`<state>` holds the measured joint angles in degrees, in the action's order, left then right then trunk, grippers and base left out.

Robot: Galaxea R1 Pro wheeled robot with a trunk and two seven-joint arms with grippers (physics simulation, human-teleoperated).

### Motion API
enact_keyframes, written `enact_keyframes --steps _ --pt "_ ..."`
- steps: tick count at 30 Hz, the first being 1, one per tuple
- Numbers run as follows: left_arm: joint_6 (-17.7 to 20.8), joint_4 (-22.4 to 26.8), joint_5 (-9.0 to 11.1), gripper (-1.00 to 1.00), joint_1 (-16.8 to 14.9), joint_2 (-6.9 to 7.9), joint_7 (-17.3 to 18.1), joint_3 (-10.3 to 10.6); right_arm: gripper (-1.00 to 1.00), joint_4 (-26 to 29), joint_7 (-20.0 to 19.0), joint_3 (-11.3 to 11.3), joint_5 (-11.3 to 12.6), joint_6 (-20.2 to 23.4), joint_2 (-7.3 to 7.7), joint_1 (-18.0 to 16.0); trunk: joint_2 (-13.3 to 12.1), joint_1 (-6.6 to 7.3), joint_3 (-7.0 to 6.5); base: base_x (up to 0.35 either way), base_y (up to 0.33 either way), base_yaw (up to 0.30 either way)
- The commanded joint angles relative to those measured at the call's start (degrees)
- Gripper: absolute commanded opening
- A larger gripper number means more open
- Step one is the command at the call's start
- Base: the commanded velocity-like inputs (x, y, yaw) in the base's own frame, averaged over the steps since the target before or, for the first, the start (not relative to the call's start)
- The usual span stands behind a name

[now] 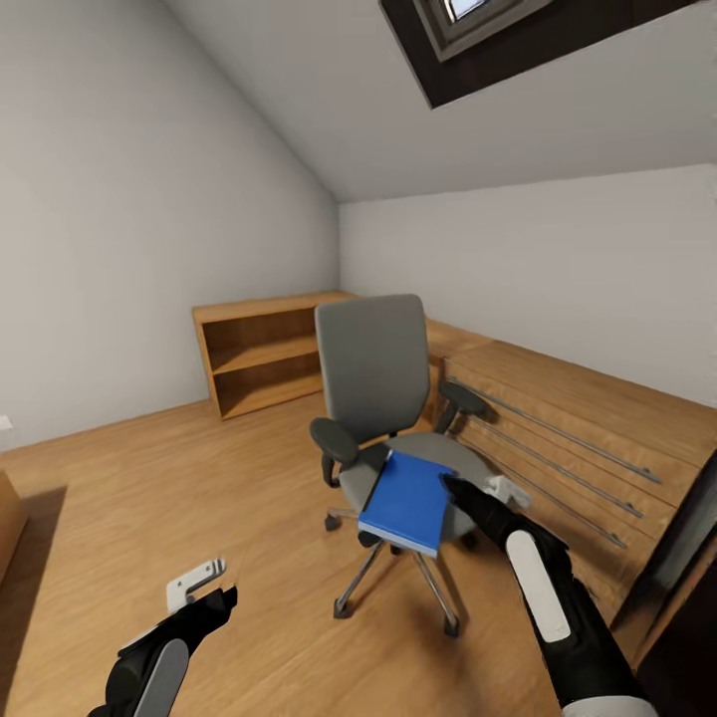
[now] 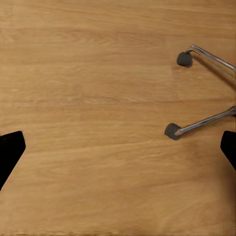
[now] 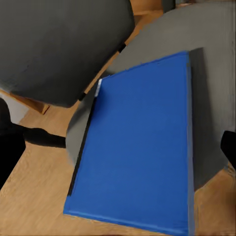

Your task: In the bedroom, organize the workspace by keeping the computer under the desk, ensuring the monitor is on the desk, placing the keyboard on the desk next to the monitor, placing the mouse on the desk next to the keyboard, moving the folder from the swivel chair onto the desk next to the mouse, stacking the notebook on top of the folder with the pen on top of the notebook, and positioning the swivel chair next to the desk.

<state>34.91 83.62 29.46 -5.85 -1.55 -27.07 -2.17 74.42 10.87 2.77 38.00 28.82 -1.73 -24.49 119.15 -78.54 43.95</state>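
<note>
Left gripper (image 1: 204, 586) spread, right gripper (image 1: 476, 491) spread over folder (image 1: 407, 503), swivel chair (image 1: 376, 366)

The room is evenly and softly lit, bright but flat, as simulator renders are. A dark-framed skylight (image 1: 468, 30) in the sloped ceiling at the far upper right shows a small bright patch. The pale grey walls (image 1: 119, 199) shade gently toward the far corner. The grey swivel chair (image 1: 383, 398) casts only a faint, diffuse shadow on the warm wooden plank floor (image 1: 199, 498); a darker shadow lies on the floor at the near left. The blue rectangular folder (image 3: 137, 147) is crisp and throws a soft shadow on the seat. Straight lines stay straight out to the head view's edges. Both wrist views look slightly soft.
</note>
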Motion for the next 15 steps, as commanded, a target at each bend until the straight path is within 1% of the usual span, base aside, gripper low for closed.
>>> enact_keyframes --steps 1,2,3,5,6,7,9,10,15 --pt "0.2 0.1 0.6 1.0 0.0 -0.03 -0.4 -0.1 1.0 0.1 0.4 1.1 2.5 0.2 -0.02 0.0 0.0 0.04 0.06 -0.234 0.0 0.0" --pt "0.2 0.1 0.6 1.0 0.0 -0.03 -0.4 0.0 1.0 0.1 0.4 1.5 3.4 0.3 0.0 0.0 0.0 0.04 0.06 -0.187 0.0 0.0" --pt "0.2 0.1 0.6 1.0 0.0 -0.03 -0.4 0.0 1.0 0.1 0.4 2.7 5.6 0.3 0.04 0.0 0.0 0.04 0.06 -0.12 0.0 0.0" --pt "0.2 0.1 0.6 1.0 0.0 -0.03 -0.4 0.0 1.0 0.0 0.4 6.0 9.8 0.4 0.1 0.0 0.0 0.04 0.06 -0.063 0.0 0.0" --pt "0.1 0.1 0.6 1.0 0.0 -0.05 -0.5 0.0 1.0 -0.1 0.5 8.9 12.8 0.5 0.23 0.4 0.0 0.04 0.06 -0.02 0.0 0.0" --pt "0.1 0.2 0.6 1.0 0.0 -0.09 -0.5 0.1 1.0 -0.1 0.5 9.7 13.6 0.5 0.34 0.8 0.0 0.04 0.06 -0.013 0.0 0.0" --pt "0.1 0.3 0.6 1.0 0.0 -0.15 -0.5 0.1 1.0 -0.5 0.5 10.5 14.1 0.4 0.53 1.7 0.0 0.04 0.06 -0.008 0.0 0.0" --pt "0.1 0.4 0.6 1.0 0.0 -0.2 -0.5 0.1 1.0 -0.9 0.4 10.7 14.2 0.4 0.67 2.6 0.4 -0.18 0.24 -0.004 0.0 0.0" --pt "0.0 1.4 0.6 1.0 0.0 -0.25 -0.6 0.2 1.0 -1.4 0.2 11.2 14.3 0.4 1.03 4.9 2.4 -1.28 1.14 -0.001 0.0 0.0"
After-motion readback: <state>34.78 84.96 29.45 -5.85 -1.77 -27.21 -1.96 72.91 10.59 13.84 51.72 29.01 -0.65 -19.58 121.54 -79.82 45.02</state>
